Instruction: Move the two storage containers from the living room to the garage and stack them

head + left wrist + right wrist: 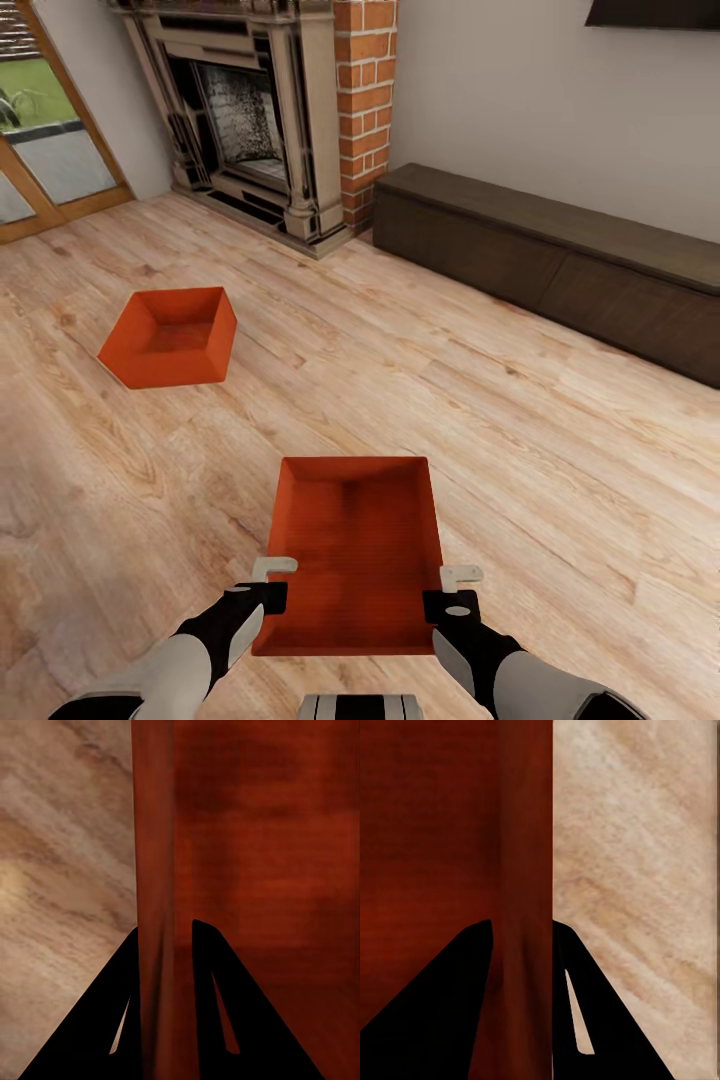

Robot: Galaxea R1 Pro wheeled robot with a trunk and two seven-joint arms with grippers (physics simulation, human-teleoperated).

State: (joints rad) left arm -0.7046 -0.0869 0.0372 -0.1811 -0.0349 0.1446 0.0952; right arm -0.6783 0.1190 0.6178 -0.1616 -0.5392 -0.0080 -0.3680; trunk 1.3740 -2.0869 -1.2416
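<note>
On the wood-plank floor [560, 440] at left lies one orange-red container [170, 338], while the left claw [268, 583] and right claw [455, 592] each pinch a side wall of the nearer container [355, 550], a plain low-walled bin, seemingly ready to carry toward the garage.

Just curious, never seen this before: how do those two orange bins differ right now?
The near bin has a side wall between the fingers of each end effector, left and right; the far bin lies untouched near the fireplace. The near bin faces the robot squarely; the far bin does too, nearly. Both are orange-red and empty.
</note>
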